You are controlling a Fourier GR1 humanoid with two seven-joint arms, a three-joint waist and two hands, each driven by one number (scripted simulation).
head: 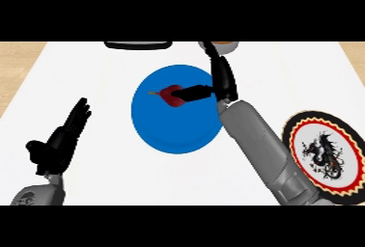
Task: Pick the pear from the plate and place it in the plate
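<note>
Head view shows the right robot hand [214,82] reaching in from the lower right of the frame over a blue plate [171,135] at the centre of the white tabletop [100,62]. A dark red pear [170,94] sits on the upper part of that plate, its stem pointing toward the left of the frame. One finger or the thumb lies against the pear's right side, but whether the robot hand is closed around the fruit cannot be told from this angle.

A second plate [299,144], ringed in black and red with a dark dragon figure, lies at the lower right of the frame, partly behind the forearm; it looks like the place to set the pear.

The pear is probably light, hard and smooth, and rounded enough to roll or slip, so a grasp across its wide belly seems safer than one at the narrow neck or stem.

At the lower left of the frame the left robot hand [61,137] rests with fingers straight and apart.
</note>
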